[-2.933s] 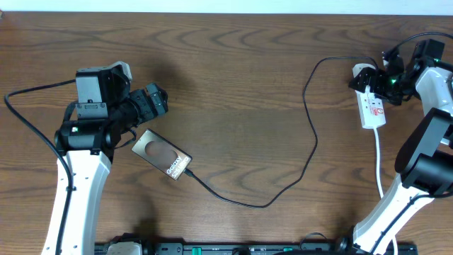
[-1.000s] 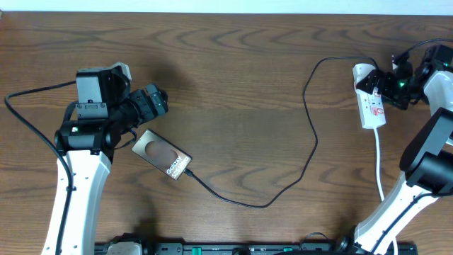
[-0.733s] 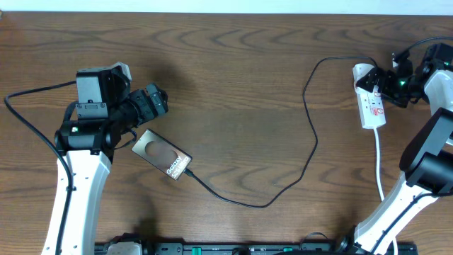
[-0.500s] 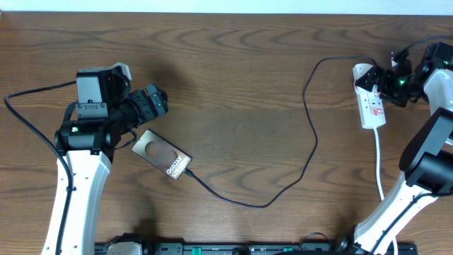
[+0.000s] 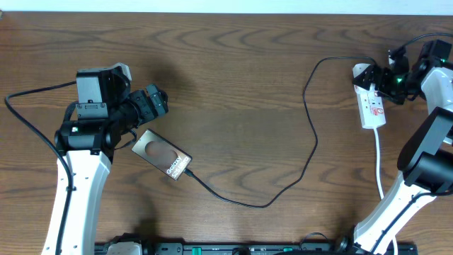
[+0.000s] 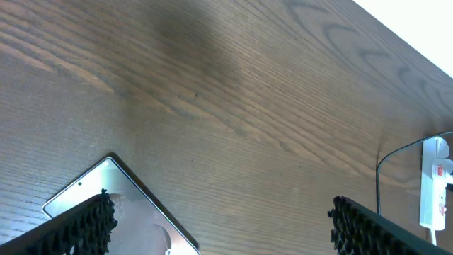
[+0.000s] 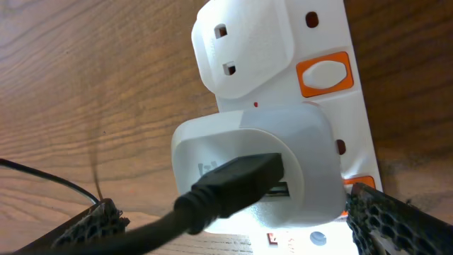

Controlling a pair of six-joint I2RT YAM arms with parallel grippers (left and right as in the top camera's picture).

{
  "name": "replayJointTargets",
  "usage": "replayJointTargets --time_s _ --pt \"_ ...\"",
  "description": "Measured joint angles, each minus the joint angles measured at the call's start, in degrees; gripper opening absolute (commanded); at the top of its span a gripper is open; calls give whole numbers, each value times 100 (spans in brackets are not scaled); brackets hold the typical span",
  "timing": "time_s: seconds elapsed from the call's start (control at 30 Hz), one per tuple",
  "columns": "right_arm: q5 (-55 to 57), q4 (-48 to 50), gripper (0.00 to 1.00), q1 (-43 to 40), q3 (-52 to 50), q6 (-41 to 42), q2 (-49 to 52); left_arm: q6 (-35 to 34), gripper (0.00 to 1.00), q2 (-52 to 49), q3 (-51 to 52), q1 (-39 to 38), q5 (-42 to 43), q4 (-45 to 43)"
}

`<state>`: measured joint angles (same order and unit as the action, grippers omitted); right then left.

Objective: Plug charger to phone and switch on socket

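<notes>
The phone (image 5: 163, 154) lies flat left of centre, its corner (image 6: 131, 212) showing in the left wrist view. The charger (image 5: 309, 152), a thin black cable, runs from the phone's lower-right end in a loop to a white adapter (image 7: 265, 159) plugged into the socket (image 5: 372, 106). Its black plug (image 7: 237, 183) sits in the adapter. My right gripper (image 5: 382, 78) (image 7: 233, 209) is open, its fingers either side of the adapter, just below an orange switch (image 7: 324, 74). My left gripper (image 5: 154, 100) (image 6: 226, 227) hangs open above the phone's far end, holding nothing.
The socket's white cord (image 5: 379, 166) trails toward the front edge beside the right arm. The left arm's black cable (image 5: 28, 127) loops at the far left. The socket (image 6: 433, 185) and the charger (image 6: 379, 177) also show small in the left wrist view.
My right gripper moved slightly right, still over the socket, then edged back toward its far end. The left arm, phone and charger have not moved.
</notes>
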<state>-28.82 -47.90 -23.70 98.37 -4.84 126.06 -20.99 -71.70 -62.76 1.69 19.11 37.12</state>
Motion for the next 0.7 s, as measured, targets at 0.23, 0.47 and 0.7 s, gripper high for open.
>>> replayJointTargets --time_s 0.23,0.47,0.7 --pt "125 39 99 103 37 4 0 0 95 0 0 2 0 0" --pt "232 13 99 146 59 4 0 2 95 0 0 0 2 9" --pt "271 -50 99 149 66 7 0 0 95 0 0 0 0 15"
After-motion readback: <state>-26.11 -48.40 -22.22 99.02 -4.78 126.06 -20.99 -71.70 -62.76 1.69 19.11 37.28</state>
